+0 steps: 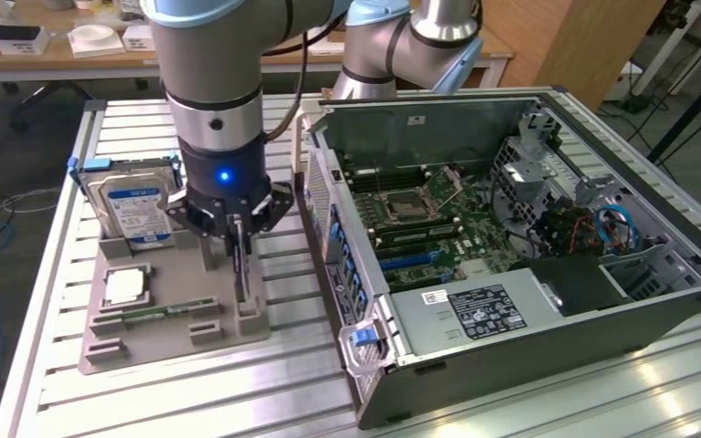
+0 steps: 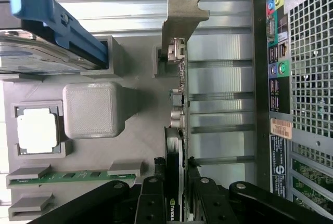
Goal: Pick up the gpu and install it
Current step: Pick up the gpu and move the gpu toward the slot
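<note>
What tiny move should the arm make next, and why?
Probably a slow lift straight up. The gripper looks closed on the gpu, which stands on edge, seated in the slots of the grey holder beside the open computer case. Pulling straight out of the slots should free the card without twisting it.

"NVIDIA" w/ logo on gpu (image 2: 171, 209) edge, right between claw (image 2: 176, 182) fingers. Hard drive label (image 1: 131, 203) near claw, PSU label (image 1: 487, 310) & PC rear sticker (image 2: 281, 136) farther off: print unreadable.
</note>
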`<state>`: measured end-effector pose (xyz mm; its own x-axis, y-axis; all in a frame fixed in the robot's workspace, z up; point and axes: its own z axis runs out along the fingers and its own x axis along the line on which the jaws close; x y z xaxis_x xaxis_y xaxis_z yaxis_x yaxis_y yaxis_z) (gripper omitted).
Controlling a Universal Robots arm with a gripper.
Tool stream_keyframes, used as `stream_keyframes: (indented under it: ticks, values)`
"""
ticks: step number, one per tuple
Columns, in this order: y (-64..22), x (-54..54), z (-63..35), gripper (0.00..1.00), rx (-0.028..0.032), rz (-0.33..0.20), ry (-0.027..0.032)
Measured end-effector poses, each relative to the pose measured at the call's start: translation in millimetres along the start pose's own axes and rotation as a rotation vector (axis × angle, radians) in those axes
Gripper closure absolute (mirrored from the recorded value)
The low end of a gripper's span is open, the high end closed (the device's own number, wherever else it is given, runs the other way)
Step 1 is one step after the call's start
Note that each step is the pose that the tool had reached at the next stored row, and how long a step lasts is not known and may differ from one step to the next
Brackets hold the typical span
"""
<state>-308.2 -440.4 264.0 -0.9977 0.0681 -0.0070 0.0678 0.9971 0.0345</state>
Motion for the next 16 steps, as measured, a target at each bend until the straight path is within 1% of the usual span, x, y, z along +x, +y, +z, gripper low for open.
stream_keyframes:
  ticks: [6,9,14,16]
  values:
    - [0.6,-0.1,-16.0,0.74,-0.0015,0.0,0.0001]
    - [0.8,-0.2,-24.0,0.74,-0.0058,0.0,0.0001]
    - [1.3,-0.2,-37.3,0.74,-0.0151,0.0,0.0005]
    - [1.5,-0.3,-43.6,0.74,-0.016,0.0,0.0005]
